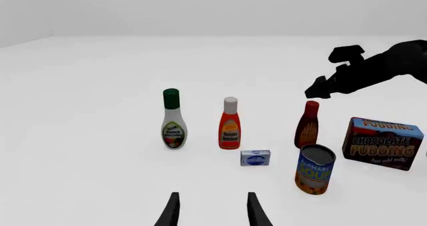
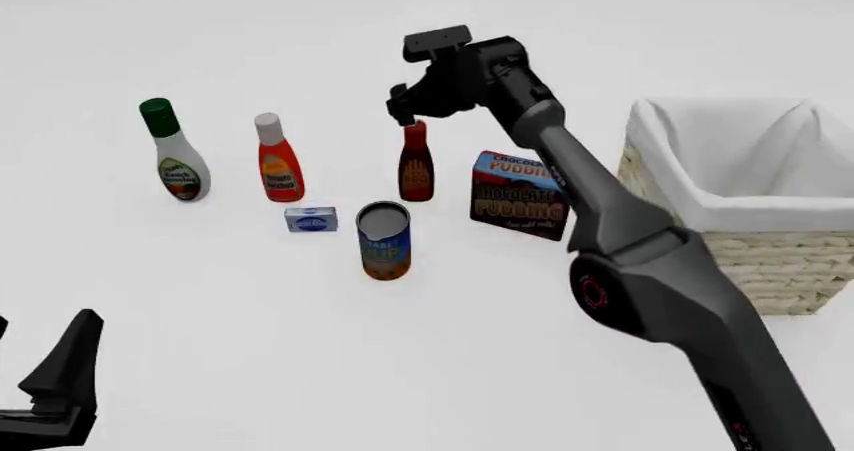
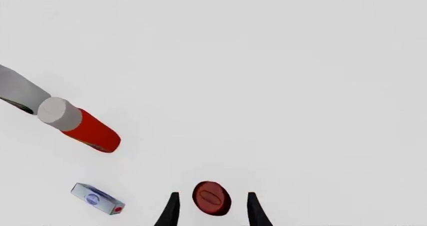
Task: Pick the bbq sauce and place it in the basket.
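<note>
The bbq sauce (image 2: pixel 415 166), a dark brown-red bottle with a red cap, stands upright near the table's middle. My right gripper (image 2: pixel 404 114) hangs directly over it, pointing down. In the right wrist view the red cap (image 3: pixel 211 198) sits between the open fingers of the right gripper (image 3: pixel 212 194), with a gap on each side. The left wrist view shows the bbq sauce (image 1: pixel 307 127) under the right gripper (image 1: pixel 328 85). The basket (image 2: pixel 767 256), woven with a white lining, stands at the right. My left gripper (image 2: pixel 47 356) rests open and empty at the near left, as the left gripper (image 1: pixel 212 195) also shows.
Left of the sauce stand a ketchup bottle (image 2: pixel 278 161) and a white bottle with a green cap (image 2: pixel 174 156). A small blue box (image 2: pixel 311 219) and a soup can (image 2: pixel 384 239) sit in front. A chocolate pudding box (image 2: pixel 521 196) stands between sauce and basket.
</note>
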`<state>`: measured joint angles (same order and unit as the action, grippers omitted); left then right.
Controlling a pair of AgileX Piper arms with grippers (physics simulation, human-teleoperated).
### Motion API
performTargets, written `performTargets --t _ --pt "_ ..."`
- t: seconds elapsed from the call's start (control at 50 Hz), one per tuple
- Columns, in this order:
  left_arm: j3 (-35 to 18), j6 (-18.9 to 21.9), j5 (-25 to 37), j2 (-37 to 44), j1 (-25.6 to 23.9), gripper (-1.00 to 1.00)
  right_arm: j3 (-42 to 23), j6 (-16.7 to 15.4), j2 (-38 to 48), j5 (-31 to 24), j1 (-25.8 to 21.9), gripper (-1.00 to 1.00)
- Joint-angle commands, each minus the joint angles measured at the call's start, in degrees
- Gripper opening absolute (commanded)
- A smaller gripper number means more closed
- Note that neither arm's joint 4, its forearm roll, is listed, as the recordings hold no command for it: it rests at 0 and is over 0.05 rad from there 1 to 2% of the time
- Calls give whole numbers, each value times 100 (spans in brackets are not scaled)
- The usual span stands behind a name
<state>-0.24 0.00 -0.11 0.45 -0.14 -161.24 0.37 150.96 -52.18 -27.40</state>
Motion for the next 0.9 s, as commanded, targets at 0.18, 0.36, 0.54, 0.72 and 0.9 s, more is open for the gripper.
performTargets --t 0.18,0.36,0.54,0.72,0.9 --pt "0 0 0 0 -1 100 -93 -10 276 -64 -51 100" --pt "0 0 0 1 0 100 -94 -25 372 -56 -91 100" --pt "0 1 0 0 0 100 -93 -39 461 -48 -74 100" --pt "0 1 0 -1 -1 100 -94 -43 561 -31 -81 100" --pt "0 0 0 -1 -1 100 -94 -49 630 -19 -90 100"
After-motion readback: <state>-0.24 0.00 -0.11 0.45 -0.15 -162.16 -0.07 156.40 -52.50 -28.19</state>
